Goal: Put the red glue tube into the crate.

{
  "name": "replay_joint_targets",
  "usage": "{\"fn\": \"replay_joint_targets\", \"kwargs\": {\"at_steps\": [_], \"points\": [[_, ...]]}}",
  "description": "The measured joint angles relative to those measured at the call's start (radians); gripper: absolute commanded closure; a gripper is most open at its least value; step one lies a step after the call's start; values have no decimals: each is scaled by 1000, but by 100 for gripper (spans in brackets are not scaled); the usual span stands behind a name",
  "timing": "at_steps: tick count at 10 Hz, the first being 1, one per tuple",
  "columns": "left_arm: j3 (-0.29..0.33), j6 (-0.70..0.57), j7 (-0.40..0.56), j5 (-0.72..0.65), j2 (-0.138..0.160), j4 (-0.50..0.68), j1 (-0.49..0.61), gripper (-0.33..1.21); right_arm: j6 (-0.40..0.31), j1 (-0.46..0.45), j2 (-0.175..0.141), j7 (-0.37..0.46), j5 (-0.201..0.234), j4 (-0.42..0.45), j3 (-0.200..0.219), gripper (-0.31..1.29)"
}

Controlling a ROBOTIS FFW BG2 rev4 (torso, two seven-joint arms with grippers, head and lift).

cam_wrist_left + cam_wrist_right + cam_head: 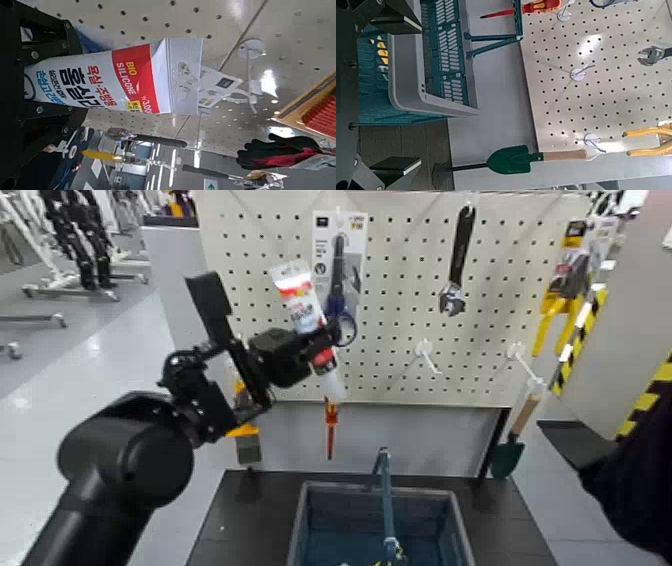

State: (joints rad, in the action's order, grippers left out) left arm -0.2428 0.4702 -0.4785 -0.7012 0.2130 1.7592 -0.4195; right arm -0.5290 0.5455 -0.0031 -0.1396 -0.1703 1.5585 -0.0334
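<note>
"What is the head view showing?"

"The left gripper (322, 340) is gripping the glue tube (303, 302) between its fingers, in front of the pegboard (400, 300). The tube is leaning, its flat end pointing up and its nozzle pointing down."

"And the crate (455, 520)?"

"It is sitting on the dark tabletop (500, 530), lower than the tube, its handle (386, 500) rising above the rim. The tube is hanging outside it, up in the air."

"What is hanging on the board?"

"Scissors (338, 285) are hanging behind the tube, and a wrench (456, 270) is hanging farther right."

"How about the left wrist view?"

"The tube's red and white label is showing, and its flat end is sticking out away from the gripper. A black and red glove (281, 152) is showing farther off."

"And the right wrist view?"

"The right gripper (409, 95) is waiting near the crate, its fingers standing apart and gripping nothing. A green trowel (512, 159) is hanging by its wooden grip, and a red screwdriver (538, 5) is showing near the crate's handle."
</note>
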Motion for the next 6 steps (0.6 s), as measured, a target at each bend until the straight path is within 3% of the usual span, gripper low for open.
{"fn": "replay_joint_targets", "kwargs": {"at_steps": [6], "points": [[-36,55,-52,-47,-52,-91,65,118,2,-1,0,0,0,3,-3,14]]}}
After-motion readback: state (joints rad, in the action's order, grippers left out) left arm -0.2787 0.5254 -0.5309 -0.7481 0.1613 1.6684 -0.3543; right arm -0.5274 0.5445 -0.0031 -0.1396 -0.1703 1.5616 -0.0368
